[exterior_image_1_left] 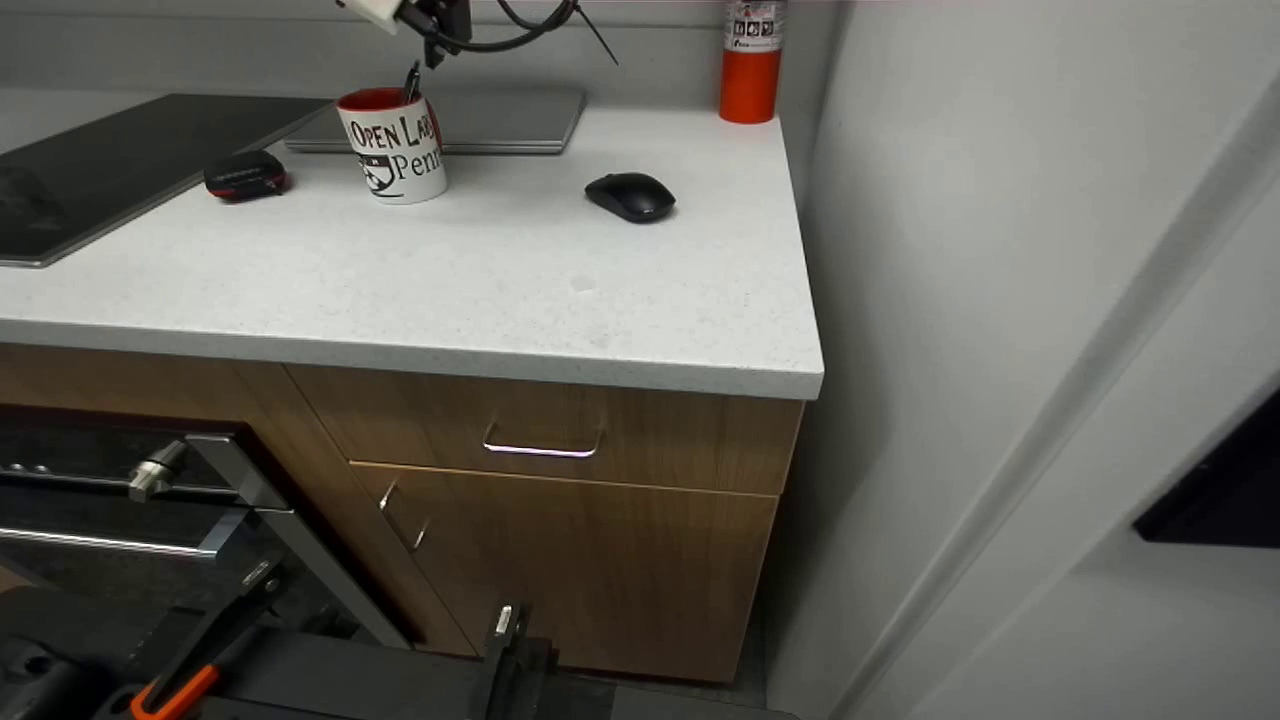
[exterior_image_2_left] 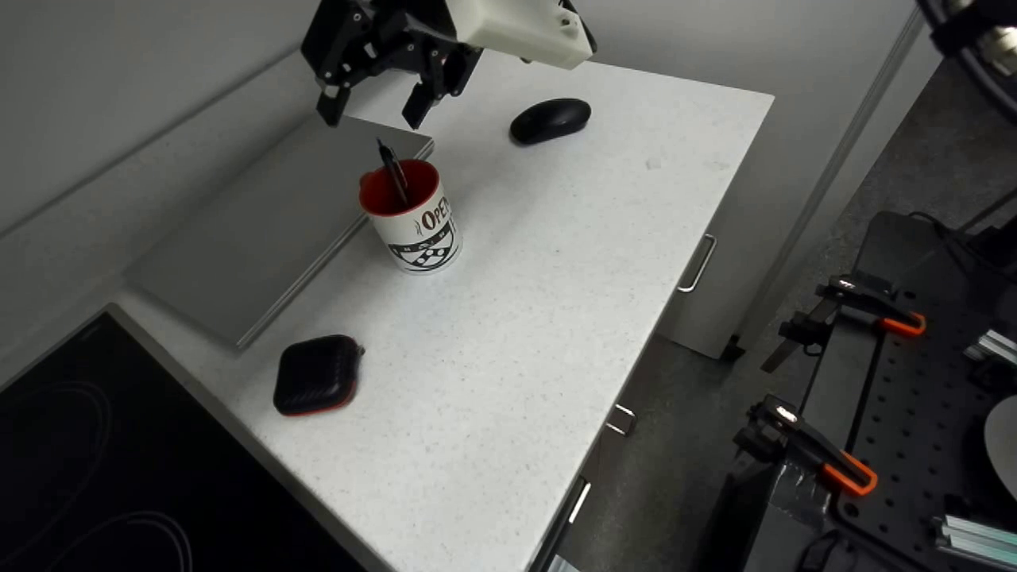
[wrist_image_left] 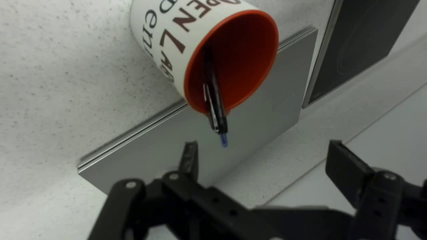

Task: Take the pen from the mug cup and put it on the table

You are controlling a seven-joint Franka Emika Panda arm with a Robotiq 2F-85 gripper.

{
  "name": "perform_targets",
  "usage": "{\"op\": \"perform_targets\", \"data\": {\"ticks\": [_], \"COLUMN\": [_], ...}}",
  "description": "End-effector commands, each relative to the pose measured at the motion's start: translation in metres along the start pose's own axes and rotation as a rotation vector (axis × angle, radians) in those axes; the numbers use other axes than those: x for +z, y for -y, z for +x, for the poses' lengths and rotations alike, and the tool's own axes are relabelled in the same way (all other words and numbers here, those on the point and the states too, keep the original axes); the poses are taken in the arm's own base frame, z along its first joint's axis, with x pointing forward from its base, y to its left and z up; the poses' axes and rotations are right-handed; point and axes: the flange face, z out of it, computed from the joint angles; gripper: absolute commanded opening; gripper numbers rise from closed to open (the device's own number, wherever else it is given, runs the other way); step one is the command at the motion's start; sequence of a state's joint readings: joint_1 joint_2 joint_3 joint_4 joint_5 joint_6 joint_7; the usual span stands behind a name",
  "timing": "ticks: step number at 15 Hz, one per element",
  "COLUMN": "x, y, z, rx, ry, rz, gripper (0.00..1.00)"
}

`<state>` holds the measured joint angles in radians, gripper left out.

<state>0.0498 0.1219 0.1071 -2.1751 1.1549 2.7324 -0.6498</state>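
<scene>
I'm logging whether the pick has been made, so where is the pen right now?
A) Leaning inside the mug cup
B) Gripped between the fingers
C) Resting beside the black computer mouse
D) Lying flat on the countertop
A: the wrist view shows the pen leaning inside the mug cup with its clip end sticking out, while the fingers stand spread apart, neither touching it.
</scene>
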Motion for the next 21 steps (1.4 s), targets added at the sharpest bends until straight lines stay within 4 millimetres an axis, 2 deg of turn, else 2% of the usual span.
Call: {"op": "perform_targets", "data": {"ticks": [1, 10, 11, 12, 21], "x": [0.015, 0.031, 0.031, 0.03, 0.022], "y": [0.001, -0.015, -0.016, -0.016, -0.018], "z": [0.01, 0.002, 0.002, 0.004, 0.009], "rx": [-0.029, -0.042, -0.052, -0.058, -0.054], "ry": [-0.05, 0.028, 0.034, 0.03, 0.024], "rz": [0.024, 0.014, 0.014, 0.014, 0.017], "gripper": [1.0, 1.0, 0.91, 0.74, 0.03]}}
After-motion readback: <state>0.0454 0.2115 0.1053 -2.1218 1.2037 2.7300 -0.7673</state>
